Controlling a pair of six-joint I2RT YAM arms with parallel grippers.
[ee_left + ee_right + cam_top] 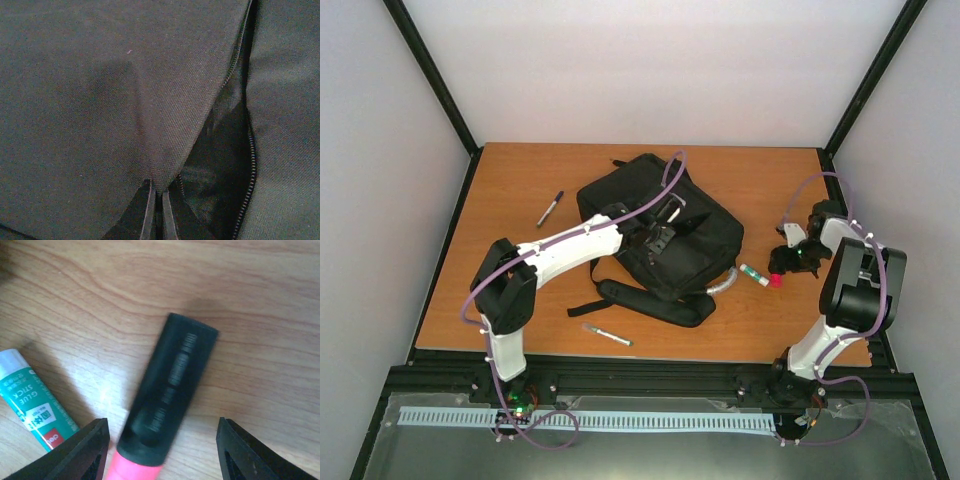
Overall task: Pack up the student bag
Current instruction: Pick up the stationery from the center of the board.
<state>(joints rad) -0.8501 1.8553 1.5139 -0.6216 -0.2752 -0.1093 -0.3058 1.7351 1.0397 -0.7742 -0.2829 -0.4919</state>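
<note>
The student bag (665, 235), a large black backpack, lies in the middle of the table. My left gripper (660, 240) is down on its top. In the left wrist view that gripper (156, 192) is shut on a fold of the bag's black fabric (125, 100), right beside an open zip gap (220, 165). My right gripper (786, 262) hangs low over the table to the right of the bag. Its open fingers (85, 450) straddle a highlighter (167, 395) with a black cap and pink body, not touching it. A green-and-white glue stick (30, 400) lies just to its left.
A black marker (550, 208) lies left of the bag and a light-coloured pen (607, 335) lies in front of it. The glue stick (753, 274) and the highlighter's pink end (776, 281) lie by the bag's right corner, near a pale curved handle (722, 285). Shoulder straps (640, 298) trail forward.
</note>
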